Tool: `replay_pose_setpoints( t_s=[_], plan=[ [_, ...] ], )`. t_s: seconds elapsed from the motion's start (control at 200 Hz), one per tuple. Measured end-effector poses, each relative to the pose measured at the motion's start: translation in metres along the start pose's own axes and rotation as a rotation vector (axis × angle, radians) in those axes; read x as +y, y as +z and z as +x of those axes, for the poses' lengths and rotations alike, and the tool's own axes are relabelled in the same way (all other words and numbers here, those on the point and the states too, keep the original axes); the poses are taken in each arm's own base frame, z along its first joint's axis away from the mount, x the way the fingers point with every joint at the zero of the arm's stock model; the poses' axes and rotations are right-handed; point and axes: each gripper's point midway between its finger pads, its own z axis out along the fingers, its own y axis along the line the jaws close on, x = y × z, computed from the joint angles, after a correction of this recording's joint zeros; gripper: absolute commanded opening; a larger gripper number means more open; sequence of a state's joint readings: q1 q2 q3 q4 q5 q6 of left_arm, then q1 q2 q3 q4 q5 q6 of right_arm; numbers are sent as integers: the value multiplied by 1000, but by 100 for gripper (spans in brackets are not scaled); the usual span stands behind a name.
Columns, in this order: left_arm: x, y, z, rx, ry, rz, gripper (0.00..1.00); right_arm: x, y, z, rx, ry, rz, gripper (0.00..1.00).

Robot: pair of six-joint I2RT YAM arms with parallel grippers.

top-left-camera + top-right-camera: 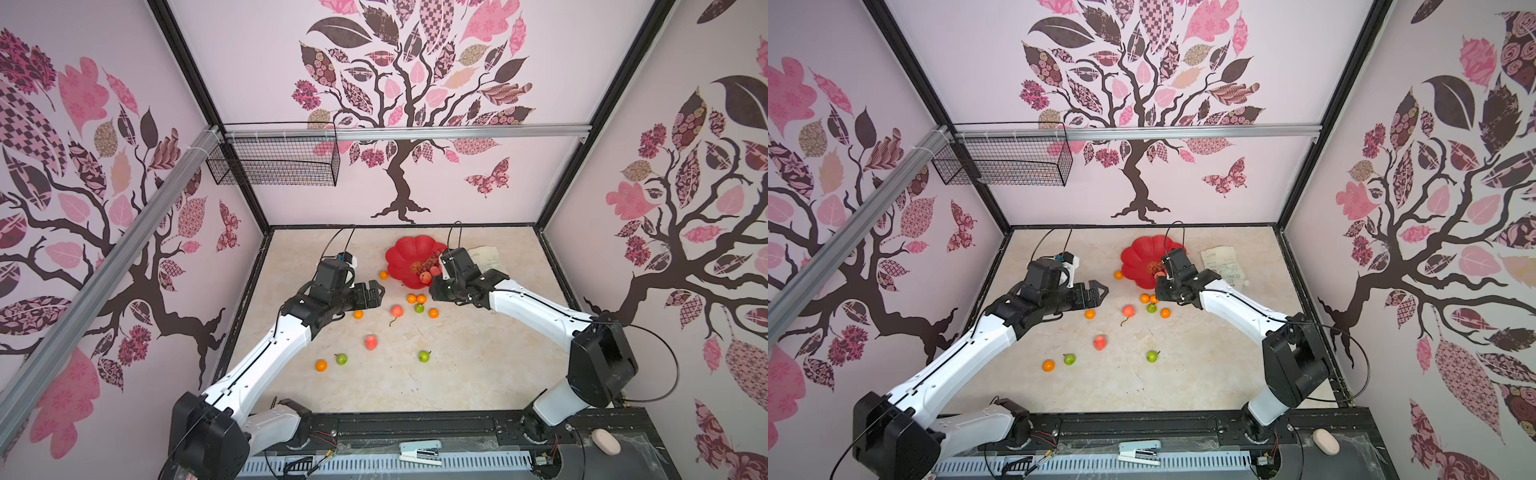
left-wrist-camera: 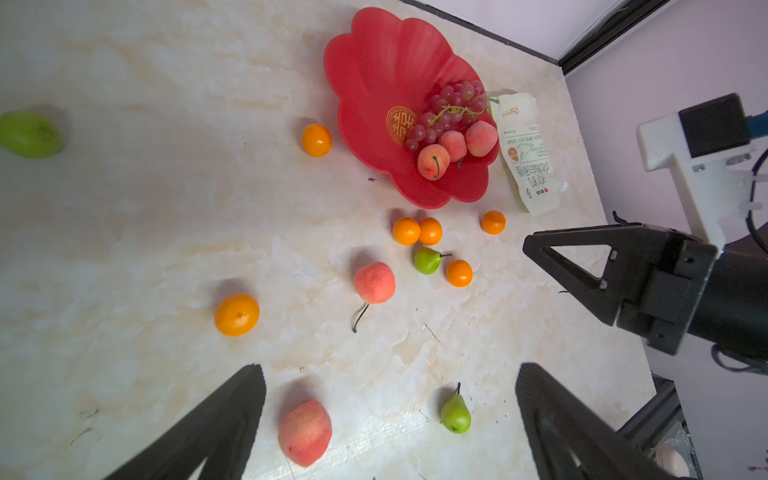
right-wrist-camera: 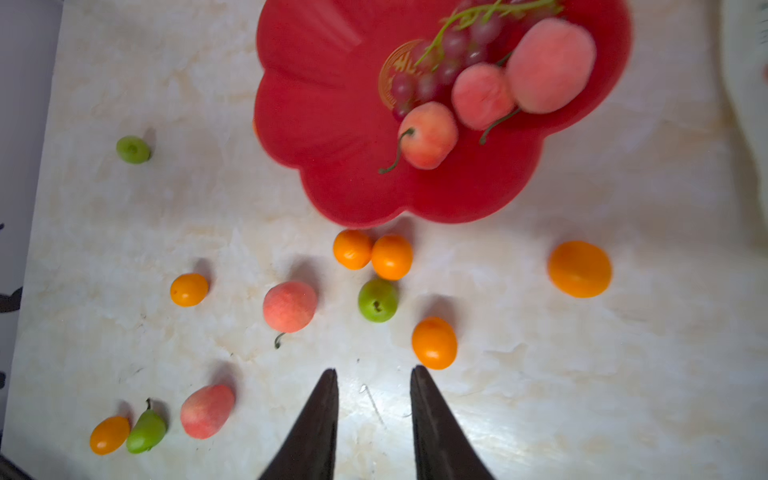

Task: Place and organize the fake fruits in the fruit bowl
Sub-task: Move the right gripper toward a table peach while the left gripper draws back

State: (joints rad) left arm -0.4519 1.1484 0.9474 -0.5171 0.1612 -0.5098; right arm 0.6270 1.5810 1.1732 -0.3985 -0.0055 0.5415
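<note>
Right gripper [image 3: 374, 370], narrowly parted, empty, hovers at the bowl [image 3: 324, 83] rim; left gripper [image 2: 390, 368] gapes wide above loose fruits [image 2: 374, 282].

Tree-patterned pink walls [image 1: 519, 187], pale marbled tabletop [image 1: 478, 374]

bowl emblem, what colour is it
Gold: a round emblem at the centre of the red bowl. It shows best in the left wrist view.
</note>
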Motion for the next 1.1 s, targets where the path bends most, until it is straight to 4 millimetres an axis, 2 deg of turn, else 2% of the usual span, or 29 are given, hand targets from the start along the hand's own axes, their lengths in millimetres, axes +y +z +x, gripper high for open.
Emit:
replay_pose_setpoints(
  t_s=[0.215,0.345,0.565,0.865,0.975,1.1],
  plan=[
    [24,-13,38,18,-50,-45,98,56,7,45,38,-70,-47,35],
    [35,-20,53,18,-77,-66,98,70,28,69,81,-92,-20,39],
    [51,-26,52,-5,-159,-75,98,73,58,87,124,-99,46,46],
    [67,-24,46,-9,-287,-20,98,69,78,84,120,-96,112,50],
    [75,-24,40,-23,-346,5,98,67,86,85,124,-95,134,55],
    [74,-24,39,-17,-362,37,98,65,95,87,133,-98,163,59]
  ],
)
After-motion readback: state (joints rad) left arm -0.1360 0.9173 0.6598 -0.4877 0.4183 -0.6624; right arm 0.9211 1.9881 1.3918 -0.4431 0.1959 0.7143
